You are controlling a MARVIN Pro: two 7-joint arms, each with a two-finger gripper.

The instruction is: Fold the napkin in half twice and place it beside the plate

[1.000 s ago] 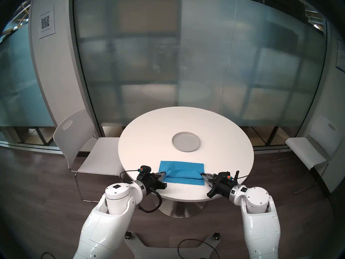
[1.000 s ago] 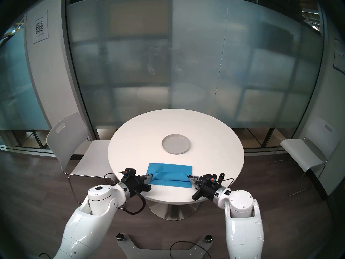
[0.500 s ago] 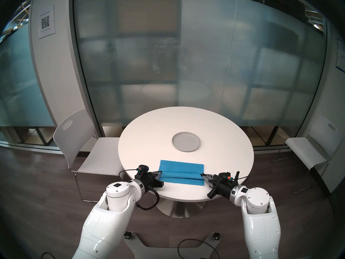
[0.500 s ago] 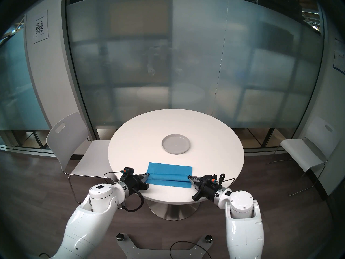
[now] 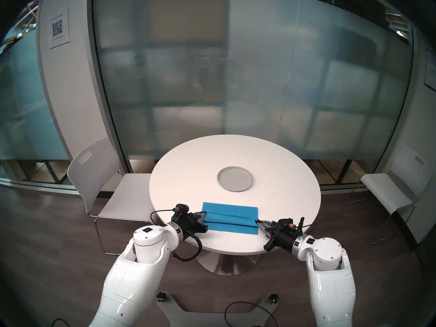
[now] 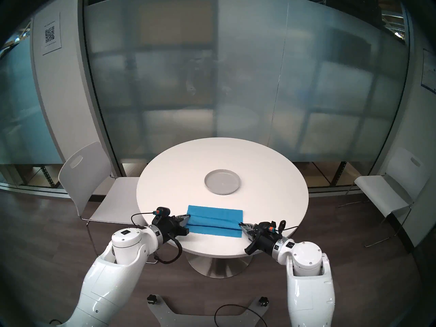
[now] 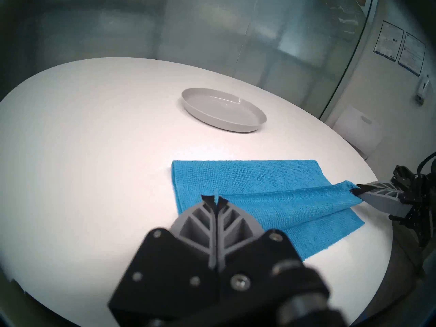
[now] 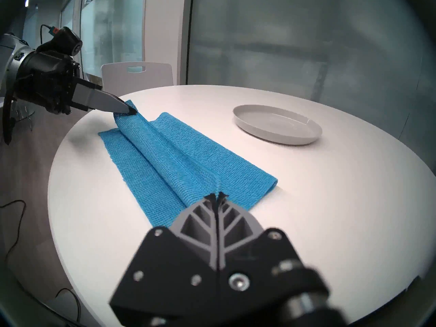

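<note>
Napkin (image 5: 230,219): blue, lower centre of table (image 5: 188,173), long axis left-right, plate (image 5: 235,179) beyond it (well apart). Left gripper (image 5: 204,218) and right gripper (image 5: 256,222): both pinched closed on its opposite short ends, raising a ridge between them.

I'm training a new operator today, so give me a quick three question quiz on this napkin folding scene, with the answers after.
1. True or false: both grippers are shut on the napkin.
2. The plate holds: A) the napkin, B) nothing, C) a cup.
3. Which part of the napkin is lifted off the table?

Key
1. True: the left gripper and the right gripper each pinch one end.
2. B.
3. A raised ridge running between the two grippers; the rest lies flat.
</note>
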